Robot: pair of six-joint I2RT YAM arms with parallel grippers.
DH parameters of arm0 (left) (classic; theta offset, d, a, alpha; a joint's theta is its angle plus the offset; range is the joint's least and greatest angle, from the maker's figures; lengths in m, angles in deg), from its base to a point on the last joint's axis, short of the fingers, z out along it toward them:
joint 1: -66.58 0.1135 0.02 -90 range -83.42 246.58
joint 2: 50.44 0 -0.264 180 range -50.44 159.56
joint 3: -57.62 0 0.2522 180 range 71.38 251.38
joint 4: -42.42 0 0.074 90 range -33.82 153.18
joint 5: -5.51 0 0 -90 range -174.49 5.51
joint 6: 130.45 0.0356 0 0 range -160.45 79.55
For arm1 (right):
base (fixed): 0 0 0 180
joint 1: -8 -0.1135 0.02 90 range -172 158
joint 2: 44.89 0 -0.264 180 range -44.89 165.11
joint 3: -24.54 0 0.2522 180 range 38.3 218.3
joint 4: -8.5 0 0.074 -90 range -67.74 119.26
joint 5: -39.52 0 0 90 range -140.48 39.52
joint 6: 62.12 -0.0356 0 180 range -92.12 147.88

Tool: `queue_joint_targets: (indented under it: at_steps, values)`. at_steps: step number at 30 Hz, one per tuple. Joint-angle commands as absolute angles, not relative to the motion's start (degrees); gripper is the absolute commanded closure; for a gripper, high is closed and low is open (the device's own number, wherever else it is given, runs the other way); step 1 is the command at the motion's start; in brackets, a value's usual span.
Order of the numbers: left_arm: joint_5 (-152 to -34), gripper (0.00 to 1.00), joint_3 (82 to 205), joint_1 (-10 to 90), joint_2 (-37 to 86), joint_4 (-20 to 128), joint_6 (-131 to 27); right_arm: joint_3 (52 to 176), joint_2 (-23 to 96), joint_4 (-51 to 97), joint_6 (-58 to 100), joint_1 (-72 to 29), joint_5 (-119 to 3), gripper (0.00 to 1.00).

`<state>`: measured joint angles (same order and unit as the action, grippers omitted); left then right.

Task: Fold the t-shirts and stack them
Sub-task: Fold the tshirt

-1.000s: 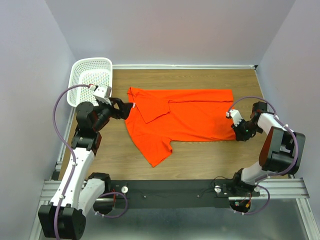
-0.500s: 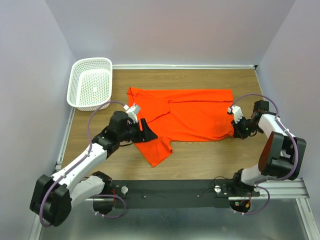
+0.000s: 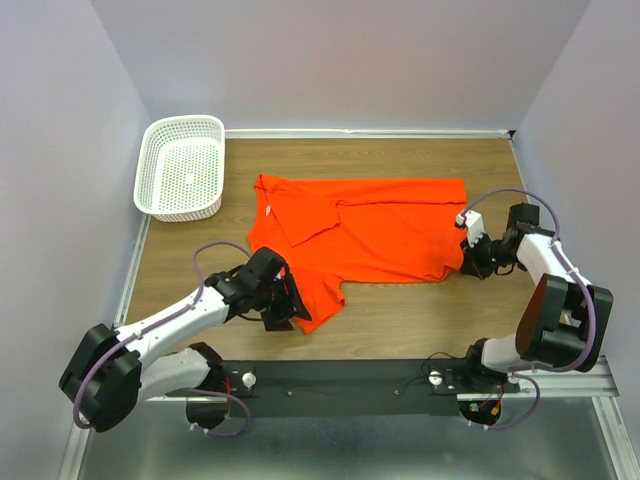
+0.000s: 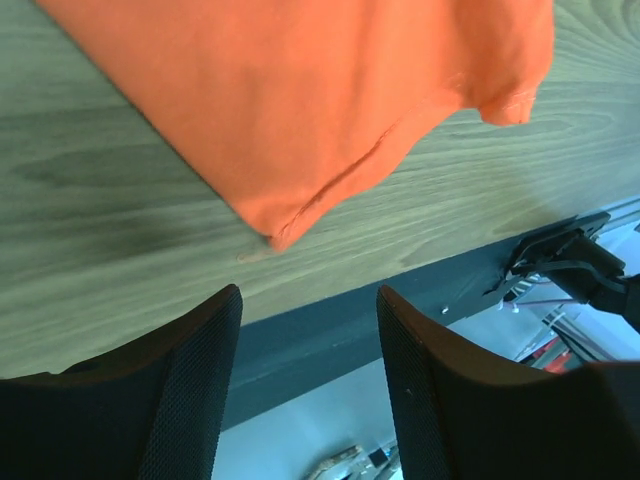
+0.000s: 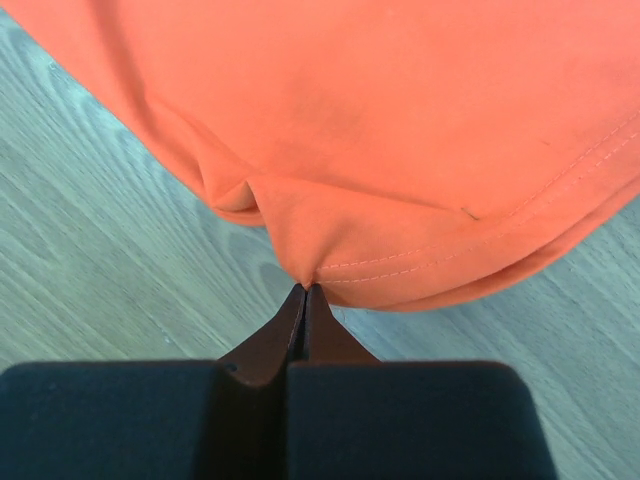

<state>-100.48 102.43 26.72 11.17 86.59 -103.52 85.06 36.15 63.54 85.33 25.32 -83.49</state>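
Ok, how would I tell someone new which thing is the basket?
Start at the wooden table; go to its far left corner, beyond the orange t-shirt. The basket sits there: a white rectangular tub of open mesh, the only container in sight.

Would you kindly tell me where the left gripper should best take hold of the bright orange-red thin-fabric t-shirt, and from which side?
Probably the hemmed corner of the near sleeve of the orange-red t-shirt: it juts out flat on the wooden table, right ahead of the open left gripper. Come in low from its near-left side, one finger under the hem.
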Motion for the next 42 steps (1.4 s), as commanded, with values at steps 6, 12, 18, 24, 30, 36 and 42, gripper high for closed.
queue_joint_targets:
  at_steps: [6, 12, 18, 24, 30, 36, 42]
  values:
    - [-97.68, 0.39, 103.46, 22.46, 20.13, 84.22, -109.26, 84.18, 35.62, 62.08, 84.92, 25.4, -86.25, 0.99]
    - [-94.87, 0.43, 104.42, 22.19, 24.79, 82.11, -108.57, 84.0, 34.74, 62.17, 84.83, 25.4, -86.07, 0.99]
    - [-93.1, 0.56, 106.18, 22.19, 27.17, 80.26, -107.6, 83.47, 33.78, 62.25, 84.92, 25.4, -85.37, 0.99]
    - [-95.3, 1.0, 106.09, 22.19, 26.91, 78.24, -106.19, 83.38, 32.63, 62.34, 85.01, 25.4, -84.06, 0.99]
    - [-94.69, 1.0, 108.2, 22.89, 21.91, 79.38, -103.03, 84.08, 29.91, 62.6, 84.48, 25.4, -80.89, 0.99]
    - [-93.62, 1.0, 109.09, 28.16, 16.81, 79.03, -98.28, 87.33, 25.25, 63.83, 83.07, 25.4, -79.22, 0.99]
    - [-96.09, 1.0, 109.61, 36.42, 12.59, 78.24, -93.55, 90.32, 26.39, 65.42, 82.37, 25.4, -79.13, 1.0]
